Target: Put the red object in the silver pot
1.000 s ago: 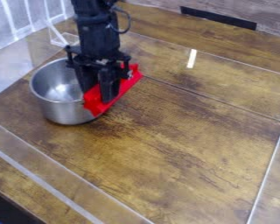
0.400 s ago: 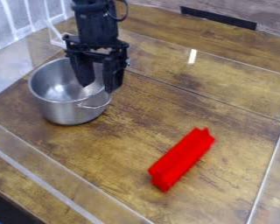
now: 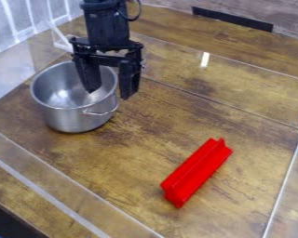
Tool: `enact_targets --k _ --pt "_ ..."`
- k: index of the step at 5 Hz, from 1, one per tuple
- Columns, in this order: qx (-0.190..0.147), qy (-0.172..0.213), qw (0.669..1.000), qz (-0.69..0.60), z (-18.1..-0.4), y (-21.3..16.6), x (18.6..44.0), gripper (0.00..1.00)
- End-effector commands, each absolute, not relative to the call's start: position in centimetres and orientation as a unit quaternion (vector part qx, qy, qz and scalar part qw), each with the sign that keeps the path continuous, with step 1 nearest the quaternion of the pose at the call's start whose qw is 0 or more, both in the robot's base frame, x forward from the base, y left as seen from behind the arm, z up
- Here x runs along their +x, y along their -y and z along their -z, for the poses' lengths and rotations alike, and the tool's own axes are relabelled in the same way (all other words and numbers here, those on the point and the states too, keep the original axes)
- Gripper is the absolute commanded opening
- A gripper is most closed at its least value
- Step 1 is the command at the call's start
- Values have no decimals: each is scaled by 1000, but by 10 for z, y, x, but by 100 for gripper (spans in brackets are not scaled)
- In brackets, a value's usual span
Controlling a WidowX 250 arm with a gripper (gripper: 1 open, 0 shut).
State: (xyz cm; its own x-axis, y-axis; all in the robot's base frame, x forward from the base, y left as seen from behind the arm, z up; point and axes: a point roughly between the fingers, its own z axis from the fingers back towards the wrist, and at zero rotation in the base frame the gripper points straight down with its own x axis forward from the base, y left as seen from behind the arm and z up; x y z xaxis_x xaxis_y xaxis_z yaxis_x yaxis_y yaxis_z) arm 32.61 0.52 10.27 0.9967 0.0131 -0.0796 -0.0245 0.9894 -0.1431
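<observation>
Ref = silver pot (image 3: 72,113). Nearest: red bar (image 3: 196,172), lying on tabletop (image 3: 127,177) in front & to R of pot, well apart, diag., w/ groove up. Prob. dropped or missed, since it's outside pot, not in it. Pot upright, mouth up, so prob. set ready to take bar. Tool (image 3: 109,85) over pot's far R side, jaws spread, nothing gripped; prob. positioned for release into pot. Must go back for bar, IMO.
</observation>
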Motion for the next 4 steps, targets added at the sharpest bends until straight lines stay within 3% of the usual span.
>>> enact_targets --k 1,3,4 --pt "-75 3 997 8 -128 31 328 100" --pt "-86 10 995 45 -110 115 312 100" --pt "-86 12 995 40 -89 130 304 100"
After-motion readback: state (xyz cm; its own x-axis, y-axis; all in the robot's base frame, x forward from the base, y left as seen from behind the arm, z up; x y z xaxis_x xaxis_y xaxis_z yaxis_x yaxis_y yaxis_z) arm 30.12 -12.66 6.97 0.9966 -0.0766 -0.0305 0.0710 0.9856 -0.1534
